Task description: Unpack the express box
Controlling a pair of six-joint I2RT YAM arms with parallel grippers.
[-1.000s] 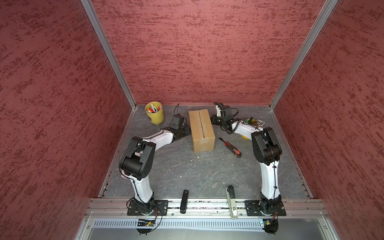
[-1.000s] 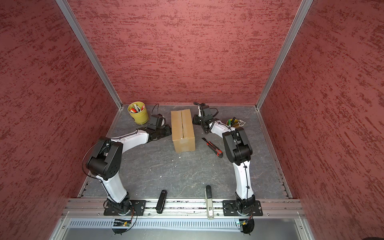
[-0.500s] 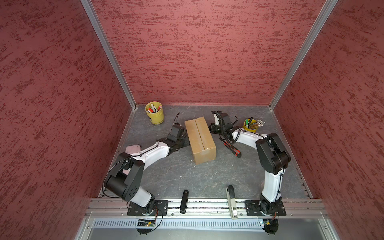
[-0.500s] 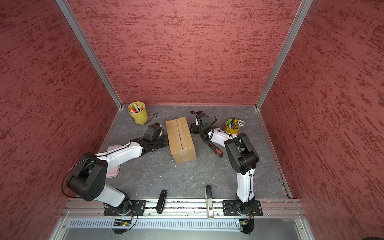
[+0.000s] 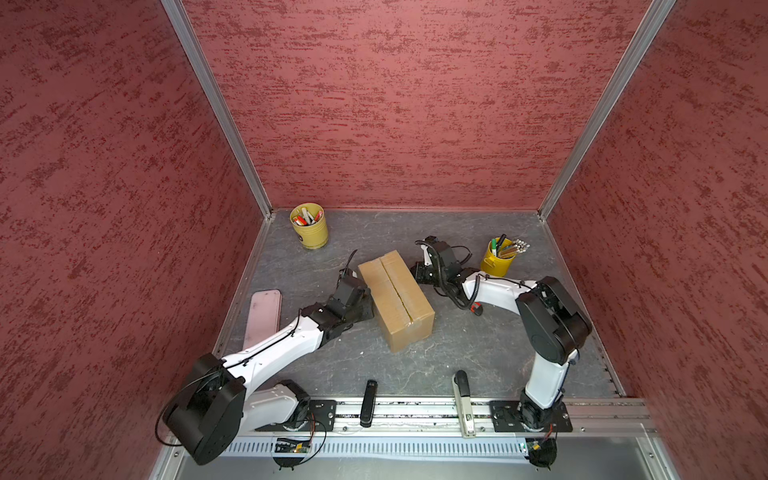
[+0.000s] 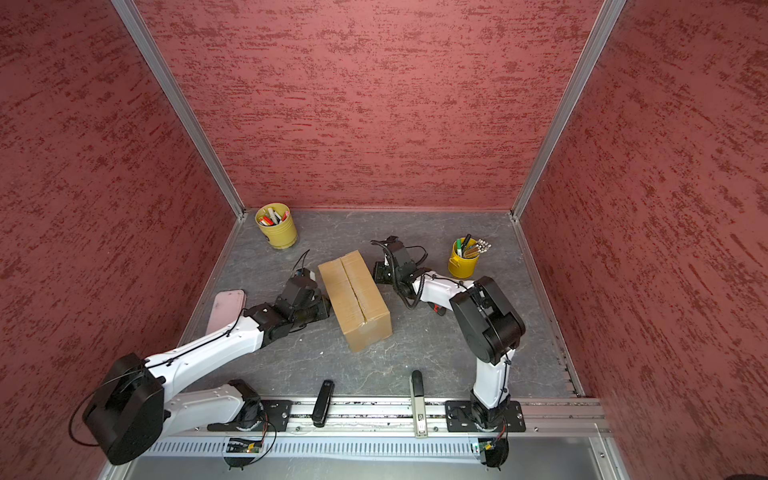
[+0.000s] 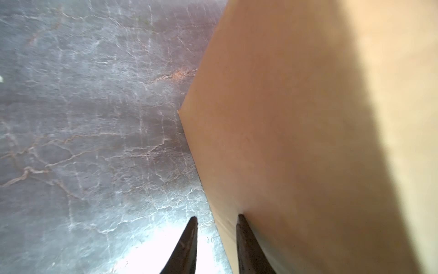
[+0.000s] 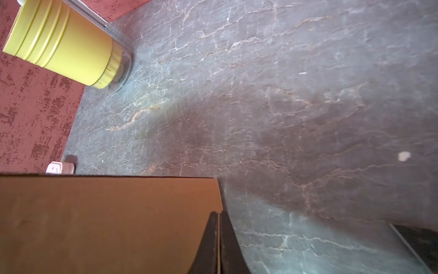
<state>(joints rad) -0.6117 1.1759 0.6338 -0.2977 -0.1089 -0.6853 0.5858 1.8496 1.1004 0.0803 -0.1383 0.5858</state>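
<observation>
The express box (image 5: 395, 297) (image 6: 353, 297), a shut brown carton with a taped centre seam, lies slanted mid-floor in both top views. My left gripper (image 5: 368, 301) (image 6: 326, 305) is low at the box's left long side. In the left wrist view its jaws (image 7: 216, 217) stand a little apart with nothing between them; one fingertip (image 7: 239, 219) touches the carton wall (image 7: 296, 142). My right gripper (image 5: 415, 274) (image 6: 377, 274) is at the box's right side near the far end. In the right wrist view it (image 8: 218, 213) is shut and empty, its tips against the carton's end edge (image 8: 106, 225).
Yellow pen cups stand at the back left (image 5: 309, 226) (image 8: 64, 52) and back right (image 5: 498, 259). A pink flat case (image 5: 264, 316) lies by the left wall. A red-and-black cutter (image 5: 478, 308) peeks from under the right arm. Two tools (image 5: 368, 397) (image 5: 463, 399) lie at the front rail.
The box has slid toward the front and turned, its near end swinging right. Both arms came along with it, uncovering the pink case and the right pen cup.
</observation>
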